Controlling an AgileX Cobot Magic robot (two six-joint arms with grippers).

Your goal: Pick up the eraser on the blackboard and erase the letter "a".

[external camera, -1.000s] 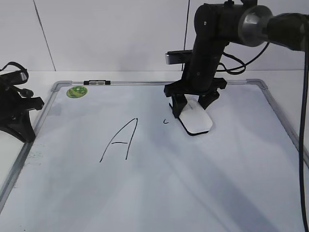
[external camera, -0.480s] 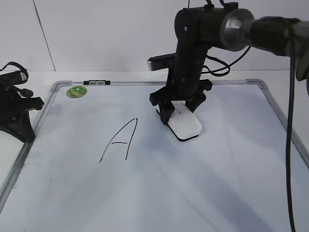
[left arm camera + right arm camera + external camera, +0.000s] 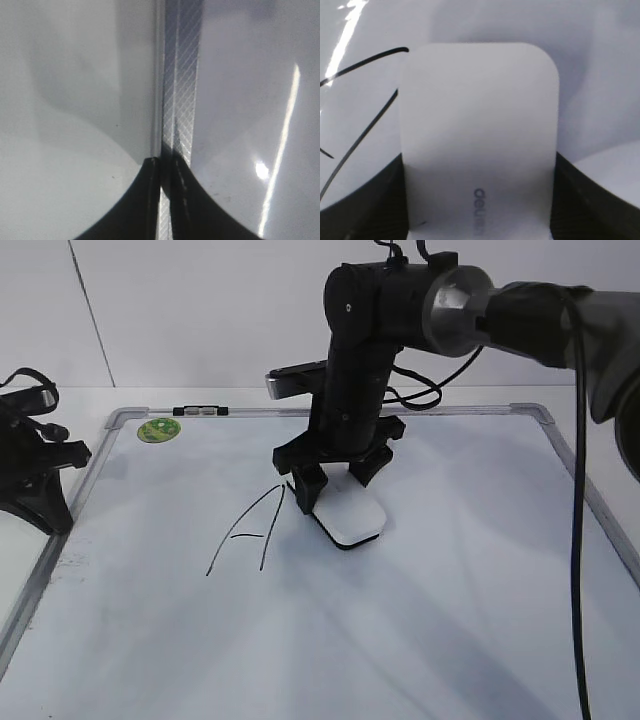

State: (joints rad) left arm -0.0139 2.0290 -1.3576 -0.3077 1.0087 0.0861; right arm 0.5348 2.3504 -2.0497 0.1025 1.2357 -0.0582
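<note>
Gripping the eraser [image 3: 347, 517] on both sides, the right gripper [image 3: 337, 478] presses it flat on the blackboard [image 3: 450, 620]. The big letter "A" [image 3: 248, 531] lies at 9 o'clock, touching it. The left gripper [image 3: 165, 200] has its fingers almost together, over the board's frame

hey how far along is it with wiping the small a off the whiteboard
Mostly done, it seems. The right gripper holds the eraser flat on the whiteboard, and the wipe is still under way. No small "a" shows on the open board; whether any trace lies under the eraser is hidden. The eraser now sits right beside the big "A", which should stay. What remains is finishing the wipe, lifting away and putting the eraser down.
</note>
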